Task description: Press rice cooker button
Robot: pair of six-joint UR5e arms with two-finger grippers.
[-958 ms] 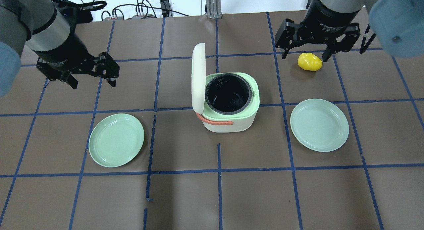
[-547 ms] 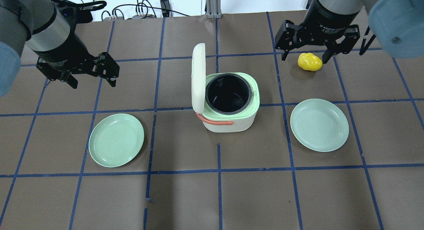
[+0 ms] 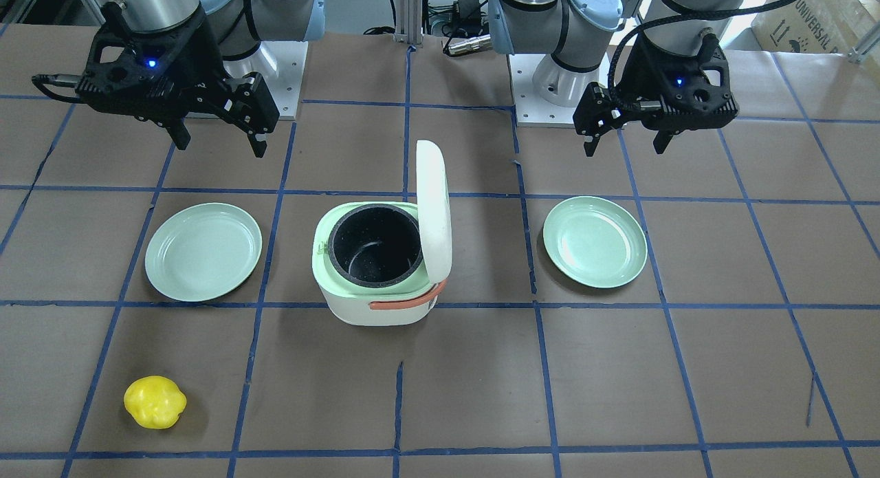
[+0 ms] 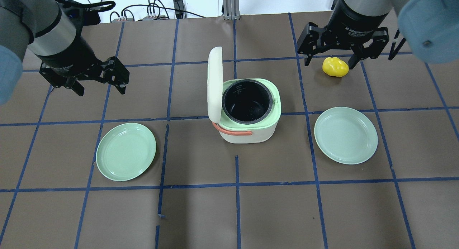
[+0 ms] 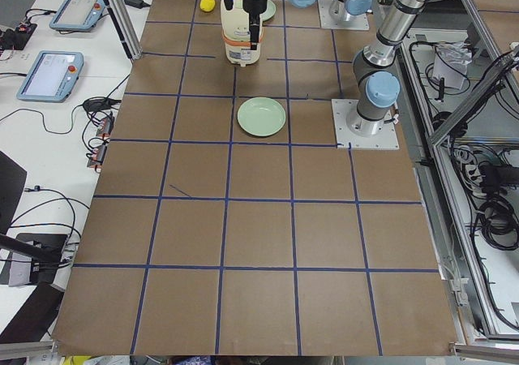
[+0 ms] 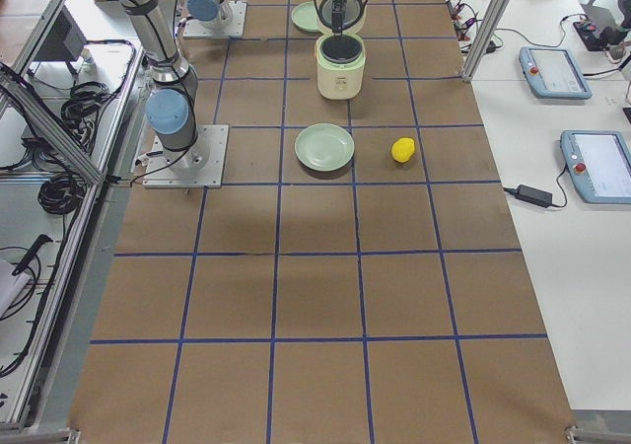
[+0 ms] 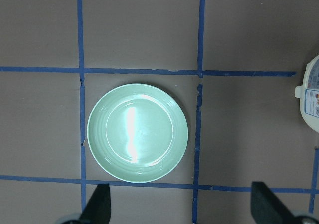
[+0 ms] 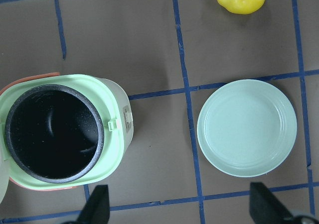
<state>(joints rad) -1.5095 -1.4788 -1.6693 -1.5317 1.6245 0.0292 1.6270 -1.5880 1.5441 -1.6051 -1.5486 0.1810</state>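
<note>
The white and light-green rice cooker (image 4: 251,135) stands mid-table with its lid (image 4: 214,85) swung up and the black inner pot (image 4: 246,102) showing. It also shows in the front view (image 3: 364,314). A small green latch button (image 8: 112,125) sits on its rim beside a label panel, on the side facing my right gripper. My left gripper (image 4: 101,91) is open and empty, hovering left of the cooker, far from it. My right gripper (image 4: 330,63) is open and empty, high at the far right, with a yellow object (image 4: 335,67) beyond it.
One green plate (image 4: 126,151) lies left of the cooker, under my left wrist camera (image 7: 137,132). Another plate (image 4: 345,135) lies right of the cooker (image 8: 246,127). An orange handle (image 4: 233,132) hangs on the cooker's near side. Blue tape lines grid the brown table.
My right gripper has stayed in place, still open. The left gripper and the cooker have not moved.
</note>
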